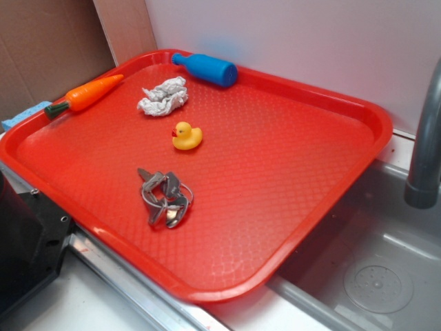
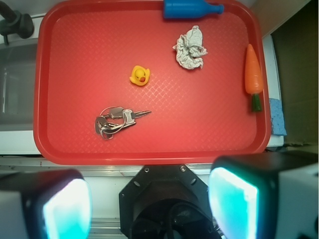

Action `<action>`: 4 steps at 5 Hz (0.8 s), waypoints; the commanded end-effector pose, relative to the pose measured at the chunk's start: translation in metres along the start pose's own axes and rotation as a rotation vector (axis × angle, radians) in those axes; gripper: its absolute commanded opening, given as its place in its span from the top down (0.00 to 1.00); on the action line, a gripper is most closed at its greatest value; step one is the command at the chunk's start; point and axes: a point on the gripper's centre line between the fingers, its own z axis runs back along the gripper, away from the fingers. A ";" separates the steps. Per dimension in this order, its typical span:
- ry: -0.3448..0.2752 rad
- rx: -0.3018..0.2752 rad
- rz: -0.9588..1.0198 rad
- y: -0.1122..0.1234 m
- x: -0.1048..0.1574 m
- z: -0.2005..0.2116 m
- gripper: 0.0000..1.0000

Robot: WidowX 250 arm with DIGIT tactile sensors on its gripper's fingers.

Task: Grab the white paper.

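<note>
The white paper point(image 1: 162, 96) is a crumpled white-grey wad lying on the red tray point(image 1: 289, 165), towards its far left corner. In the wrist view it point(image 2: 190, 48) sits near the tray's upper right. My gripper point(image 2: 149, 206) is high above the tray's near edge, far from the paper. Its two fingers point(image 2: 234, 199) stand wide apart and nothing is between them. The gripper does not show in the exterior view.
On the tray point(image 2: 75, 149) lie a yellow rubber duck point(image 1: 186, 136), a bunch of silver keys point(image 1: 165, 196), a blue bottle point(image 1: 207, 68) and a toy carrot point(image 1: 86, 94). A steel sink point(image 1: 372, 262) with a grey tap point(image 1: 427, 138) is at the right.
</note>
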 end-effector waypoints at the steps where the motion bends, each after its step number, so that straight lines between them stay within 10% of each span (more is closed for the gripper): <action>1: 0.000 0.000 0.000 0.000 0.000 0.000 0.00; 4: -0.080 -0.043 0.679 0.044 0.036 -0.049 0.00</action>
